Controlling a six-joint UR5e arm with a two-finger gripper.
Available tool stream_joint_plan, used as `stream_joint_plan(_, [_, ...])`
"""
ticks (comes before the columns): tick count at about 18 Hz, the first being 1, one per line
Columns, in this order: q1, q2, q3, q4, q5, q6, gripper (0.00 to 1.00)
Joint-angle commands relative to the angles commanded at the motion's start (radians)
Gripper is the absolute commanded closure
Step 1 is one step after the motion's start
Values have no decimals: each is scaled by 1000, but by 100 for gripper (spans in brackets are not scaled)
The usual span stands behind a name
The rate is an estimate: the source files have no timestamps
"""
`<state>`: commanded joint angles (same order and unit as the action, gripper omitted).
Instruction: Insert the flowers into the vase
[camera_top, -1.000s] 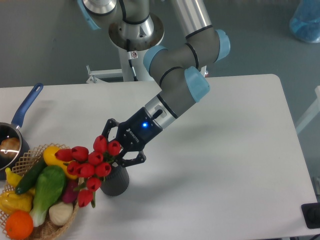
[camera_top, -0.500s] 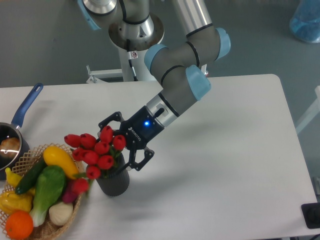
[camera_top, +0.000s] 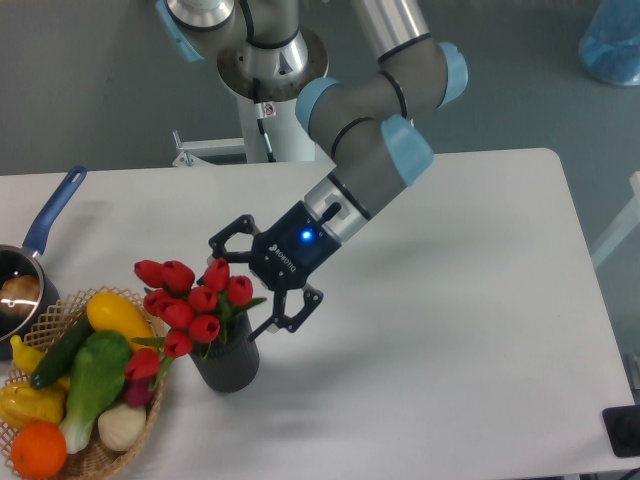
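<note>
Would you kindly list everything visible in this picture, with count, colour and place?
flowers: one bunch, red buds with green stems, standing in the vase and leaning left
vase: one, dark grey, front left of the table
basket: one, wicker, front left corner, holding toy vegetables
toy vegetables: several, yellow, green, orange, white, in the basket
saucepan: one, blue handle, left edge
table: one, white
blue object: one, top right on the floor, unclear what
arm: one, grey with blue caps, reaching from behind the table
gripper: one, black, open beside the flowers
</note>
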<state>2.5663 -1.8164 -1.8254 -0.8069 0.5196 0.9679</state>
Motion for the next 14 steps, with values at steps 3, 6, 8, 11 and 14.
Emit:
stream_joint_plan(3, [6,52,0,-2,182,0,0])
stream_joint_plan(6, [11,98,0,-3,364,18,0])
stream_joint_plan(8, [29,112,-2,-5,390,63,0])
stream_joint_plan(11, [60,130,5,-2,445,87,0])
stream_joint_plan(14, [90,132,14,-2,484,112,0])
